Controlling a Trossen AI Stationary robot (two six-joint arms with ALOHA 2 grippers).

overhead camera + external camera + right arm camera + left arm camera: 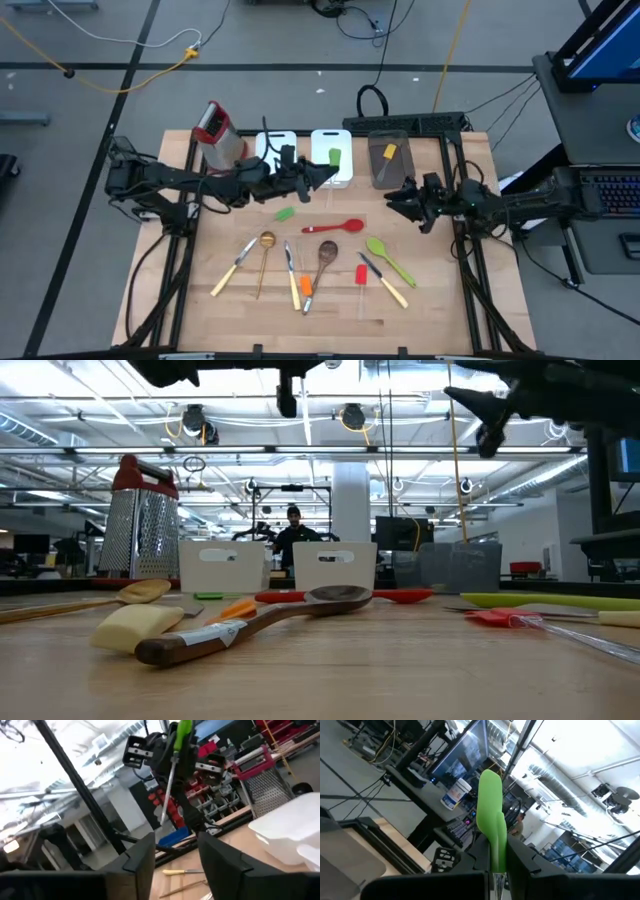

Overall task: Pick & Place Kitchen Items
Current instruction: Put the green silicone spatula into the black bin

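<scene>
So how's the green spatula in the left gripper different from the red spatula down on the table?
The green spatula is held up off the table in the left gripper, blade up; the red spatula lies flat on the wooden table, untouched. Their heads differ in colour, green against red. The green one is over the far trays, while the red one sits near the front edge. Both have clear handles.

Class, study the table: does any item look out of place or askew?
Yes: the box grater looks tipped at the table's back-left corner in the high view, but it stands upright. The left gripper holds a green spatula aloft. Other utensils lie flat.
</scene>
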